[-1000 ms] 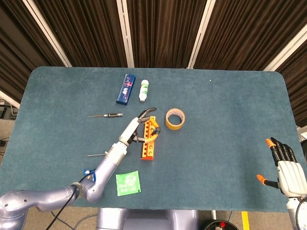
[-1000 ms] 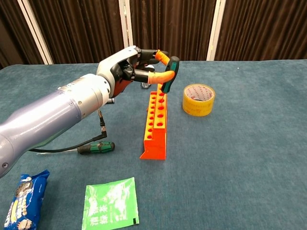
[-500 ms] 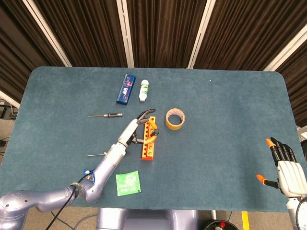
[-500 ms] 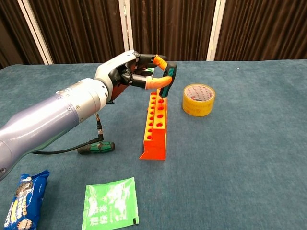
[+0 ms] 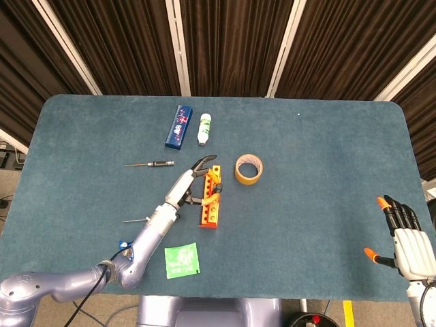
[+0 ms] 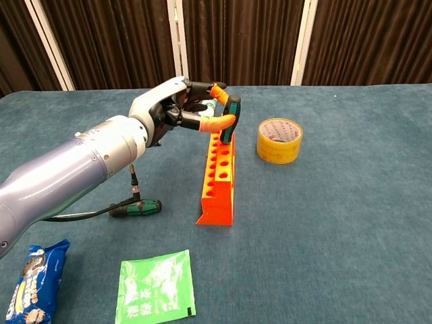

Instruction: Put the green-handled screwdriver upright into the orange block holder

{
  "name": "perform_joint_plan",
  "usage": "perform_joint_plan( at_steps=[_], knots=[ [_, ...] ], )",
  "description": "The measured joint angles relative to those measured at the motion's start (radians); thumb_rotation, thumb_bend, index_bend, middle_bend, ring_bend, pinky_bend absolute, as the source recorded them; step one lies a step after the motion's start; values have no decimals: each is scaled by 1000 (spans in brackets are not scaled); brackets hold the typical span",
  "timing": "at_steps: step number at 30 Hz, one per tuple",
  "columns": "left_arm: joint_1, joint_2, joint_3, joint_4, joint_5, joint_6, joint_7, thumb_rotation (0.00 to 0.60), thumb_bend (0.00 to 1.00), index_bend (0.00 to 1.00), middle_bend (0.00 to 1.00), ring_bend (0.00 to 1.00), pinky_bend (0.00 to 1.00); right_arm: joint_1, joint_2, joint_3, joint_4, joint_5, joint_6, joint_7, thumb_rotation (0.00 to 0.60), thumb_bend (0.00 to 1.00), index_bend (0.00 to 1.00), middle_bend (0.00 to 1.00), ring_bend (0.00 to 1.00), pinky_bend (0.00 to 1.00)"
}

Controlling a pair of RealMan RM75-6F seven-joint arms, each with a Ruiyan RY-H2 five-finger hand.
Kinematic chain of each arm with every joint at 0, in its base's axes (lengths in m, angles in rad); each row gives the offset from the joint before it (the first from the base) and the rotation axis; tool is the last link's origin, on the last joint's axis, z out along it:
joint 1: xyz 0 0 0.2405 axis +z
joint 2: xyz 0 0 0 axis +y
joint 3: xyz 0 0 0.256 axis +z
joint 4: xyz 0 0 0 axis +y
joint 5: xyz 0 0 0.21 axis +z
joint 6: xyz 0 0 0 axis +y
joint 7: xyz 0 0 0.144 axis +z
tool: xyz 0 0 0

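The orange block holder (image 6: 220, 174) (image 5: 210, 203) lies in the middle of the blue table, its rows of holes facing up. My left hand (image 6: 177, 108) (image 5: 193, 178) pinches a green-and-black screwdriver handle (image 6: 230, 119) between orange-tipped fingers. The handle stands nearly upright over the holder's far end. Its shaft is hidden, so I cannot tell whether it sits in a hole. A second green-handled screwdriver (image 6: 137, 208) lies flat on the table left of the holder. My right hand (image 5: 407, 240) hovers at the table's near right corner, fingers spread and holding nothing.
A yellow tape roll (image 6: 279, 140) (image 5: 248, 169) sits just right of the holder. A thin black screwdriver (image 5: 150, 163), a blue box (image 5: 178, 126) and a white bottle (image 5: 204, 129) lie further back. A green packet (image 6: 154, 290) and a blue snack pack (image 6: 34, 277) lie near the front edge.
My left hand has shifted a little left and down with the screwdriver, bringing the handle lower over the holder's far end. The right hand has not moved.
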Motion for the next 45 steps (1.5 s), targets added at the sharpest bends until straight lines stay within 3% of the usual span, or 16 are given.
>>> perform_joint_plan(
  at_steps=[5, 17, 25, 39, 42, 45],
  knots=[
    [5, 7, 9, -1, -4, -6, 21, 600, 241, 557, 5, 0, 0, 0, -1, 0, 1, -1, 1, -1, 600, 64, 0, 0, 0, 0],
    [7, 31, 8, -36, -9, -12, 67, 600, 84, 245, 0, 0, 0, 0, -1, 1, 1, -1, 3, -1, 600, 65, 0, 0, 0, 0],
    [14, 59, 2, -79, -13, -4, 92, 600, 81, 196, 0, 0, 0, 0, -3, 1, 4, -3, 6, -3, 600, 64, 0, 0, 0, 0],
    [37, 134, -25, -196, -21, 32, 122, 600, 84, 193, 0, 0, 0, -2, -7, 2, 10, -10, 14, -6, 600, 65, 0, 0, 0, 0],
    [45, 164, -36, -233, -23, 47, 135, 600, 229, 193, 0, 0, 0, -2, -7, 2, 11, -8, 14, -8, 600, 65, 0, 0, 0, 0],
    [54, 202, -44, -271, -34, 55, 157, 600, 601, 200, 0, 0, 0, -2, -8, 2, 11, -9, 14, -10, 600, 65, 0, 0, 0, 0]
  ],
)
